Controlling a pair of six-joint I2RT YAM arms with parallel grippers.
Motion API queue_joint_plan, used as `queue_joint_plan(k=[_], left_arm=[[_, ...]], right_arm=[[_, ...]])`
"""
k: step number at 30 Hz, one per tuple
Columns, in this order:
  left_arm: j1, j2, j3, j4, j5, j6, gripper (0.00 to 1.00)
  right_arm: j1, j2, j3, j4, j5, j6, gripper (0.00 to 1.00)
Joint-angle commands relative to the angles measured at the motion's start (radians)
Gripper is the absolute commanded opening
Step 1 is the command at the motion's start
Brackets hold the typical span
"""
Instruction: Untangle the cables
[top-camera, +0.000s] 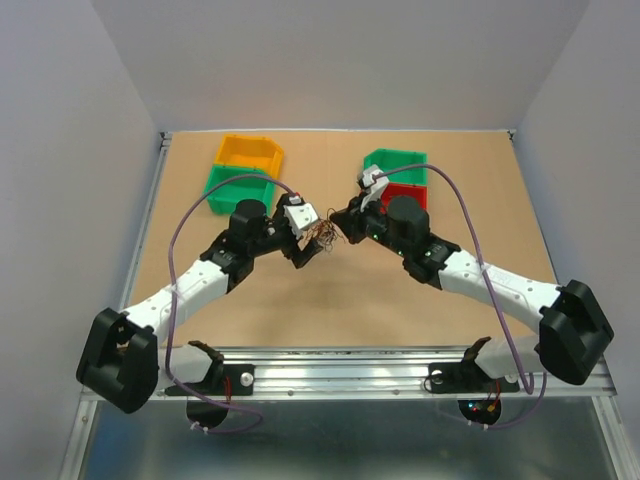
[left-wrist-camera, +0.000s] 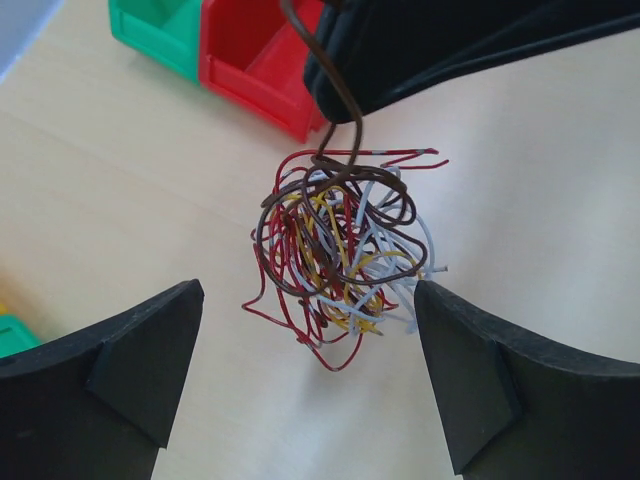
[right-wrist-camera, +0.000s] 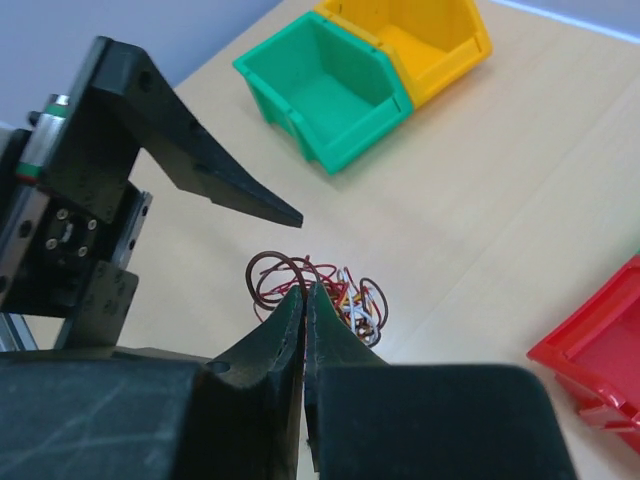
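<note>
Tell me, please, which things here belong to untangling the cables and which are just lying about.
Job: wad of thin red, brown, yellow and white wires; right gripper, shut on its brown strand; left gripper, open.
Lying about: yellow plastic bin; green plastic bin beside it; red plastic bin; second green plastic bin.

1. Table (top-camera: 300, 300): flat tan board with a matte, wood-fibre look.
2. Back wall (top-camera: 340, 60): plain pale grey panel that meets the board at its far edge.
3. Left wall (top-camera: 60, 200) and right wall (top-camera: 600, 150): same pale panels, faint lilac tint (board is boxed in on three sides).
4. Side strip (top-camera: 145, 215): thin silver metal edging along the board's left side.
5. Near rail (top-camera: 340, 375): silver aluminium extrusion spanning the near edge.
6. Metal sheet (top-camera: 340, 440): sits below the rail, dull grey and slightly reflective.
7. Light: even and diffuse, coming from above. Shadows on the board are soft.
</note>
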Motion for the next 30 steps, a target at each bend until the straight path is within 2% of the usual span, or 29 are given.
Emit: queue_joint_plan(k=[1,3,5,6,8,9,11,12,13,18,19,20,21,23,27,28,29,30], left_arm=[[-0.019,-0.082,-0.011,0.116,-0.003,-0.032,0.99],[-0.027,-0.026,0.040,0.139,-0.075,-0.050,0.97],[-0.027,0.042,0.129,0.124,-0.067,-0.068,0.93],[-0.030,0.114,0.161,0.105,-0.035,-0.073,0.79],[-0.042,0.172,0.240,0.046,-0.019,-0.088,0.67],[-0.044,0.208,0.253,0.040,-0.025,-0.091,0.49],[-0.046,0.216,0.261,0.057,-0.040,-0.104,0.44],[-0.046,0.219,0.261,0.070,-0.060,-0.108,0.30],[-0.047,0.217,0.262,0.075,-0.069,-0.111,0.23],[-0.046,0.226,0.214,0.103,-0.135,-0.107,0.20],[-0.046,0.225,0.198,0.129,-0.157,-0.096,0.08],[-0.044,0.225,0.172,0.138,-0.180,-0.084,0.00],[-0.044,0.219,0.161,0.144,-0.227,-0.072,0.00],[-0.033,0.210,0.141,0.160,-0.234,-0.065,0.00],[-0.027,0.182,0.152,0.089,-0.129,-0.044,0.02],[-0.029,0.176,0.150,0.074,-0.096,-0.041,0.20],[-0.029,0.165,0.134,0.080,-0.096,-0.038,0.26],[-0.029,0.144,0.123,0.087,-0.087,-0.035,0.39]], right_arm=[[0.011,-0.013,0.105,-0.026,-0.040,-0.030,0.01],[0.011,-0.030,0.122,-0.028,-0.068,-0.035,0.01],[0.009,-0.043,0.146,-0.031,-0.092,-0.039,0.00],[0.009,-0.062,0.151,-0.031,-0.094,-0.044,0.01],[0.011,-0.085,0.154,-0.030,-0.079,-0.056,0.01],[0.009,-0.111,0.151,-0.030,-0.059,-0.056,0.01],[0.009,-0.137,0.139,-0.026,-0.019,-0.062,0.00],[0.011,-0.160,0.134,-0.020,-0.003,-0.062,0.01],[0.011,-0.174,0.122,-0.017,0.023,-0.062,0.01],[0.009,-0.258,0.042,0.044,0.101,-0.044,0.00],[0.009,-0.281,0.019,0.056,0.121,-0.044,0.00],[0.011,-0.286,0.002,0.065,0.138,-0.044,0.01],[0.009,-0.287,-0.013,0.066,0.158,-0.043,0.01],[0.011,-0.272,-0.044,0.052,0.193,-0.036,0.01],[0.009,-0.252,-0.073,0.032,0.202,-0.012,0.01],[0.011,-0.260,-0.081,0.053,0.207,-0.007,0.01],[0.011,-0.269,-0.107,0.075,0.218,0.003,0.00],[0.011,-0.293,-0.117,0.091,0.219,0.005,0.01]])
